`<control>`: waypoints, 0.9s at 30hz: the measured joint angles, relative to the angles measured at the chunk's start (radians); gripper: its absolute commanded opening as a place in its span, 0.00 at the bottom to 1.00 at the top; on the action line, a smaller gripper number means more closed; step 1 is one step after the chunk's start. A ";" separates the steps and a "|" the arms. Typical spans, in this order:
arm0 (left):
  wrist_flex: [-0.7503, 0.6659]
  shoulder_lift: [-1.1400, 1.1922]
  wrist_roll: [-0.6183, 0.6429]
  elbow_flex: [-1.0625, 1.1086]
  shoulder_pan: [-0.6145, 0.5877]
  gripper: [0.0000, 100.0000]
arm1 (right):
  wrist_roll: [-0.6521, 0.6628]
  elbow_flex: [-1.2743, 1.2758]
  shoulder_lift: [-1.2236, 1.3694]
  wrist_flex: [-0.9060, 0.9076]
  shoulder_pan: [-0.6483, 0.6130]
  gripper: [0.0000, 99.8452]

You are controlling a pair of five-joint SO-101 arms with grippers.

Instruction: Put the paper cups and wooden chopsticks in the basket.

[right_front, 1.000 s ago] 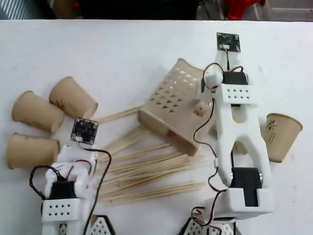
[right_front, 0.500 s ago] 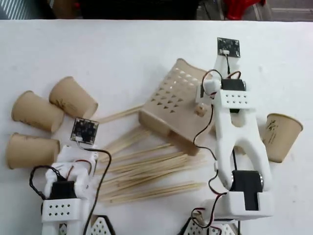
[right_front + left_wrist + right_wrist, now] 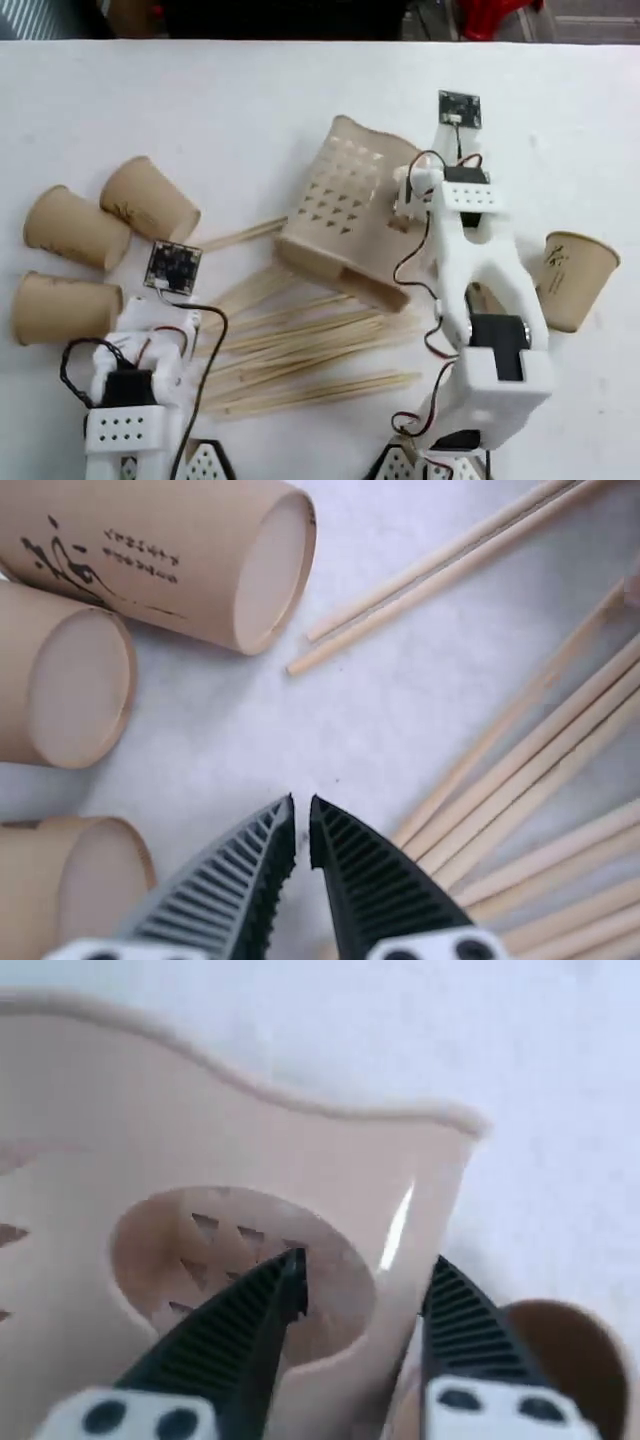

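Tipping is the main hazard. The basket (image 3: 345, 215) lies on its side in the middle of the table (image 3: 200, 90). The right gripper (image 3: 367, 1265), jaws spread either side of the basket's wall, could lose that thin rim if it lifts before closing. Three paper cups (image 3: 75, 228) lie left and a fourth cup (image 3: 570, 275) right; nudged, they may roll. The chopsticks (image 3: 300, 350), fanned between basket and arm bases, could scatter. The left gripper (image 3: 302, 815), almost closed and empty, hovers between cups and chopsticks.

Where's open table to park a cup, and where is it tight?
Bare: the wide far strip of table beyond the basket and the three left cups; also the near right corner, nearer than the lone cup. Crowded: chopsticks fill the middle, near side of the basket.
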 measured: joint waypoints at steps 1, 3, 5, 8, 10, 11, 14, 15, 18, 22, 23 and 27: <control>0.000 0.000 0.000 0.000 0.000 0.05 | 0.000 0.000 0.003 0.002 -0.002 0.18; 0.000 0.000 0.000 0.000 0.000 0.05 | 0.000 0.000 0.006 0.002 0.000 0.18; 0.000 0.000 0.000 0.000 0.000 0.05 | 0.000 0.000 0.006 0.002 0.000 0.16; 0.000 0.000 0.000 0.000 0.000 0.05 | 0.000 0.000 0.006 -0.012 0.000 0.04; 0.000 0.000 0.000 0.000 0.000 0.05 | 0.000 0.002 0.009 -0.041 0.002 0.02; 0.000 0.000 0.000 0.000 0.000 0.05 | 0.000 0.003 0.009 -0.061 0.002 0.03; 0.000 0.000 0.000 0.000 0.000 0.05 | 0.005 0.003 0.009 -0.087 -0.005 0.02; 0.000 0.000 0.000 0.000 0.000 0.05 | 0.005 0.003 0.009 -0.092 -0.006 0.02; 0.000 0.000 0.000 0.000 0.000 0.05 | 0.005 0.005 0.000 -0.092 -0.002 0.02; 0.000 0.000 0.000 0.000 0.000 0.05 | 0.003 0.005 -0.094 -0.092 -0.002 0.02; 0.000 0.000 0.000 0.000 0.000 0.05 | 0.003 0.005 -0.132 -0.092 -0.005 0.02; 0.000 0.000 0.000 0.000 0.000 0.05 | -0.006 0.005 -0.315 -0.092 -0.011 0.02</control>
